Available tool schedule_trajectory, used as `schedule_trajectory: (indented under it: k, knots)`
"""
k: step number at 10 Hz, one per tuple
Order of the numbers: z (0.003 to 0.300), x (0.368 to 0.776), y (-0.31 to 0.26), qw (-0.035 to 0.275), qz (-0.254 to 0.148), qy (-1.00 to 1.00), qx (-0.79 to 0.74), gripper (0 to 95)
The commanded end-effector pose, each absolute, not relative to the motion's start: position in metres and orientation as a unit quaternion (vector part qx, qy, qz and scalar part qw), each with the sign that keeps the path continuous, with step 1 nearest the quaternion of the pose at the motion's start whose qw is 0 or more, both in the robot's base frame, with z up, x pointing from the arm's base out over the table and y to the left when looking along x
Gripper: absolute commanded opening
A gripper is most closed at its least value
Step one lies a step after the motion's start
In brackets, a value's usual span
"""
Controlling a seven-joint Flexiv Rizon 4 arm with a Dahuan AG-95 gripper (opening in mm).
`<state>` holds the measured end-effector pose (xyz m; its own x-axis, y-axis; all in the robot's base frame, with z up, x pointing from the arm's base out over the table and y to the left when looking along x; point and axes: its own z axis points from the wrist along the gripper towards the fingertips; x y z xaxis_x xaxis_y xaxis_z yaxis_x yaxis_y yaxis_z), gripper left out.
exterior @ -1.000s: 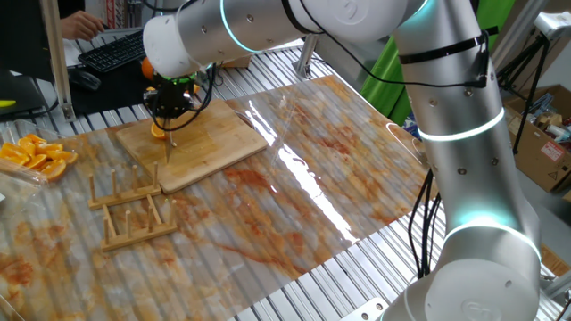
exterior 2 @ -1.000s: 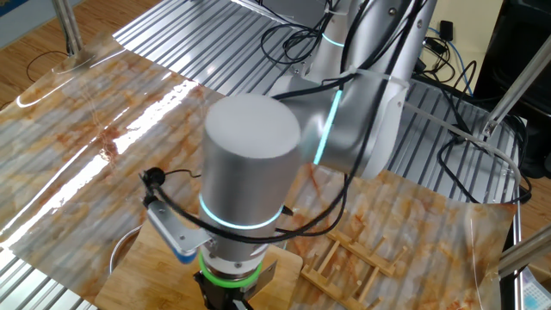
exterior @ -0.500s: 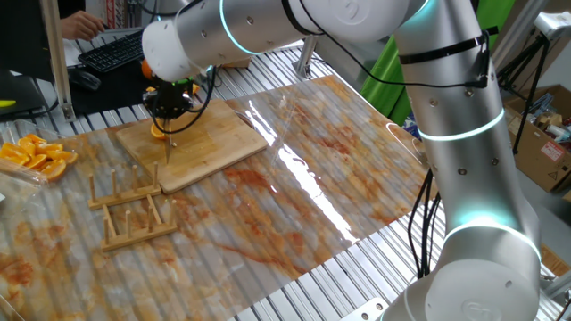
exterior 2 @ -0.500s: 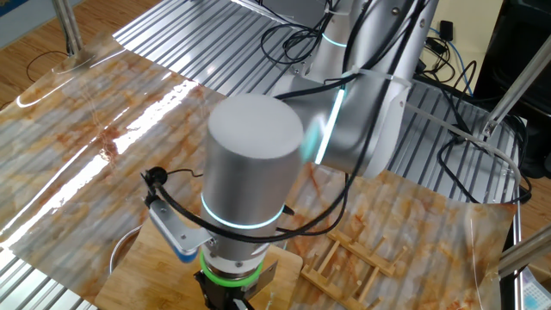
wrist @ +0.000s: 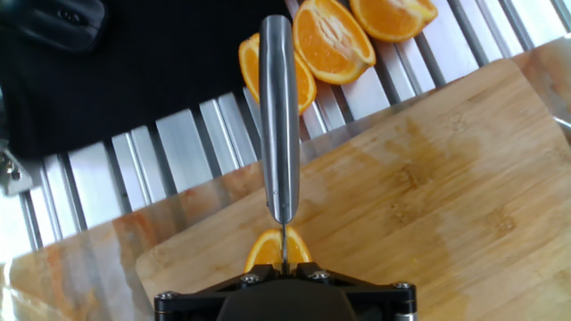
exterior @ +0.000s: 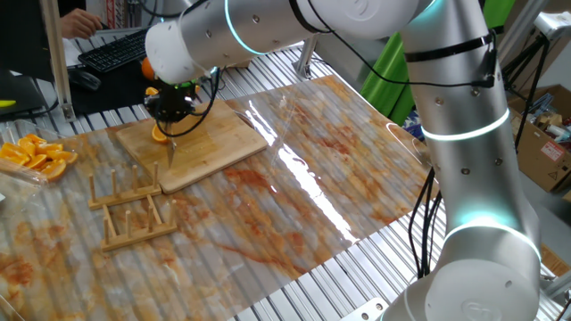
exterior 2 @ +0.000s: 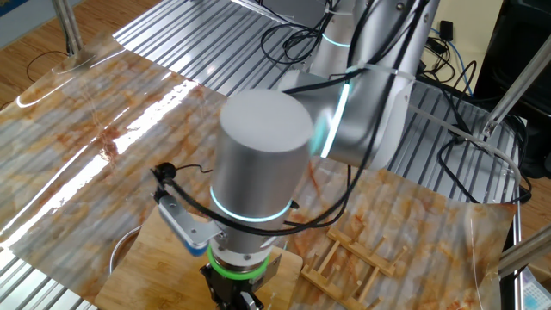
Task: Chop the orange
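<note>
A small orange wedge (exterior: 158, 134) lies on the far left part of the bamboo board (exterior: 214, 143). In the hand view the wedge (wrist: 268, 250) sits right under the hand, on the board (wrist: 428, 196) near its edge. My gripper (exterior: 169, 114) hangs just above the wedge and is shut on a knife (exterior: 169, 150) held level over the board. In the hand view the steel knife (wrist: 278, 116) runs straight out from the gripper (wrist: 284, 275), its edge over the middle of the wedge. The fingers themselves are hidden by the hand's body.
A heap of orange slices (exterior: 36, 156) lies at the left. A wooden rack (exterior: 125, 209) stands in front of the board. Cut orange pieces (wrist: 330, 40) lie on the slatted table beyond the board. A keyboard (exterior: 111, 51) is at the back.
The arm has shifted slightly, carrying the knife a little to the right over the wedge. The wedge has not moved.
</note>
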<state>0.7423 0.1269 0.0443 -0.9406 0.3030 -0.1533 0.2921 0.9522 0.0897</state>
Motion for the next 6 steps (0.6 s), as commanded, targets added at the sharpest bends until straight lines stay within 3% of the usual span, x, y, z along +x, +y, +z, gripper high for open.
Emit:
schedule_trajectory:
  k: [1, 6]
  knots:
    - [0.0201, 0.7464, 0.1272, 0.082, 0.033, 0.984, 0.155, 0.0]
    - [0.0201, 0.7464, 0.1272, 0.052, 0.032, 0.985, 0.161, 0.0]
